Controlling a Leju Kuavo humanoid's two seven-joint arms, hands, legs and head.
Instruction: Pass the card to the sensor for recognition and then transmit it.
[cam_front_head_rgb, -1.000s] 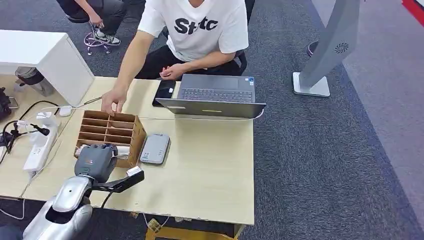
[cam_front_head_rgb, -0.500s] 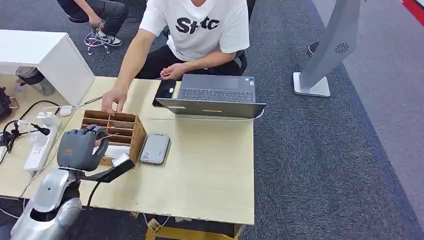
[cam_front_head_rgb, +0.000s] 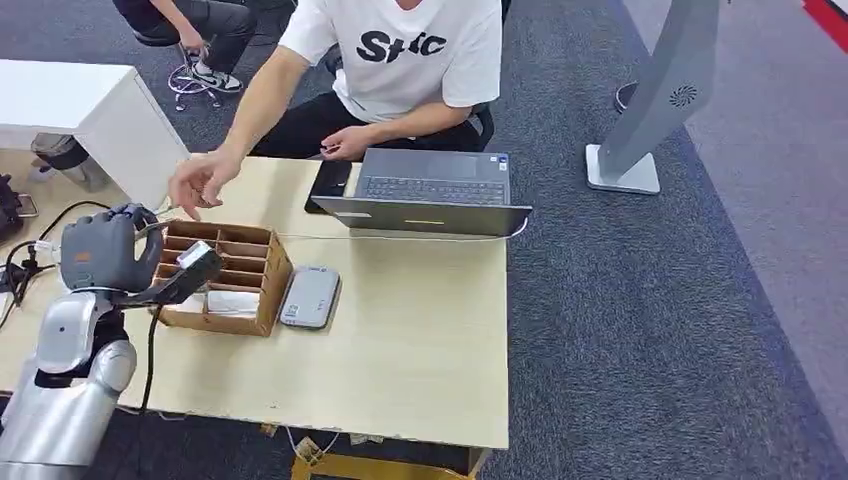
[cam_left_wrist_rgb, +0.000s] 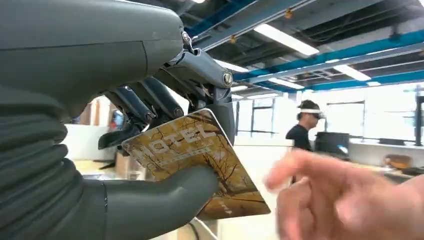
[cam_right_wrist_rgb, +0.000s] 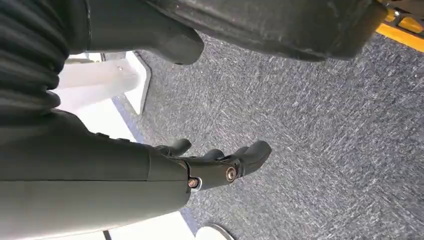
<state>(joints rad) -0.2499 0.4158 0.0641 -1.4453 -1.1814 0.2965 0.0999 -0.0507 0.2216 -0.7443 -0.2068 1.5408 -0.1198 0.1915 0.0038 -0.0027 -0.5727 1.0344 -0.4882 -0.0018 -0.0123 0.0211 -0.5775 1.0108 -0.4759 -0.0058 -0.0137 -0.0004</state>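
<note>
Handover time! The left hand (cam_front_head_rgb: 98, 252) pinches the card (cam_left_wrist_rgb: 196, 162) between thumb and fingers, raised at nine o'clock of the box (cam_front_head_rgb: 222, 276). The person's hand (cam_front_head_rgb: 200, 180) reaches in from one o'clock. Next, I'd say: offer it, release. The right hand (cam_right_wrist_rgb: 220, 162) hangs spread.

In my head view, my left hand (cam_front_head_rgb: 100, 252) turns its grey back to the camera, so the gold-brown printed card (cam_left_wrist_rgb: 197, 160) it pinches shows only as a thin sliver there. At my left wrist, my thumb covers the card's middle and my dark fingers (cam_left_wrist_rgb: 150, 102) sit behind the card; the lettering is partly readable at best. The person's reaching hand (cam_left_wrist_rgb: 345, 197) is a blur, cut off by the frame's edge. The open brown cardboard divider box (cam_front_head_rgb: 240, 265) is partly masked by my wrist. My right hand (cam_right_wrist_rgb: 215, 162) shows its thumb and long stretches of its fingers.
</note>
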